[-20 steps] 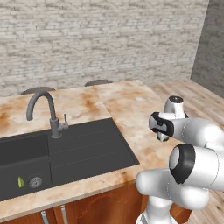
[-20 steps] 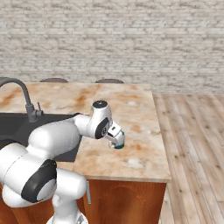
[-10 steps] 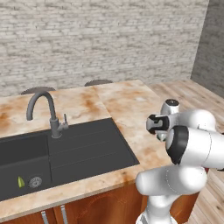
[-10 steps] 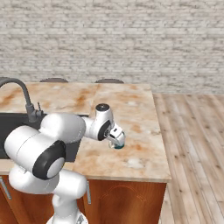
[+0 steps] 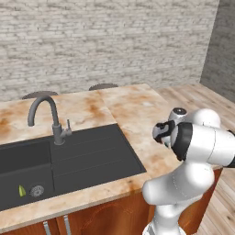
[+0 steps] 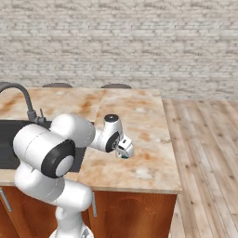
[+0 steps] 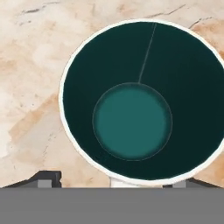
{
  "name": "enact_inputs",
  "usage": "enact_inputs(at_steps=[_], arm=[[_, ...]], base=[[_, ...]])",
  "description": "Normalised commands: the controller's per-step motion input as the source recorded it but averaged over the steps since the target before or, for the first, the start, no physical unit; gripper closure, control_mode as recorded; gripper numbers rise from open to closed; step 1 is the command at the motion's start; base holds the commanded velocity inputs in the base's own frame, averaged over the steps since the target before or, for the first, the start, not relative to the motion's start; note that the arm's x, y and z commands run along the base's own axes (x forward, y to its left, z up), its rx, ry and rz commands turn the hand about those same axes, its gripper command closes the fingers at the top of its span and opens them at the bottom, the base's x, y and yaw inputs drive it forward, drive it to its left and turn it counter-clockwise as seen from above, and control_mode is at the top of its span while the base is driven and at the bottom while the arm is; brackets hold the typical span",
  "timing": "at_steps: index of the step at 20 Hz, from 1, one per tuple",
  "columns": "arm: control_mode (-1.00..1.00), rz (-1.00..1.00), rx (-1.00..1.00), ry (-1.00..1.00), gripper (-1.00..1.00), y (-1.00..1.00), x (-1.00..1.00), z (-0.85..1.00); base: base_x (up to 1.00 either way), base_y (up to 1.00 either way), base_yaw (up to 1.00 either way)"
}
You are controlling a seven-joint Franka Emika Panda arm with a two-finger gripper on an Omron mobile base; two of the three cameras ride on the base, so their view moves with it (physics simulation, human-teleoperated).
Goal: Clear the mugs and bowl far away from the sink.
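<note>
The hand view looks straight down into the white-rimmed mug with the teal inside [image 7: 139, 101], mouth facing the camera, upright over the marbled beige stone table [image 7: 30, 78]. The claw [image 6: 123, 149] hangs low at the table's near right part, well right of the black rectangular sink [image 5: 69, 160]. Whether it pinches the mug, I cannot tell.

You face a pale grey brick wall [image 6: 139, 42] spanning the back of the room. Before it stands the marble-topped table [image 6: 139, 116], beige veined with rust, on reddish-brown wooden cabinet fronts [image 6: 135, 214]. Light wooden plank flooring [image 6: 204, 153] runs along the table's right edge. Two dark rounded chair backs [image 6: 116, 86] peek above its far edge.
</note>
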Motion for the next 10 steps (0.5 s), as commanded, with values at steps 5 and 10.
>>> enact_inputs(at_steps=[5,10], arm=[[-1.00,0.00,0.00,0.00,1.00,-0.04,0.00,-0.18],[-1.00,0.00,0.00,0.00,1.00,-0.14,-0.09,-0.08]], base=[[0.00,0.00,0.00],[0.00,0.00,0.00]])
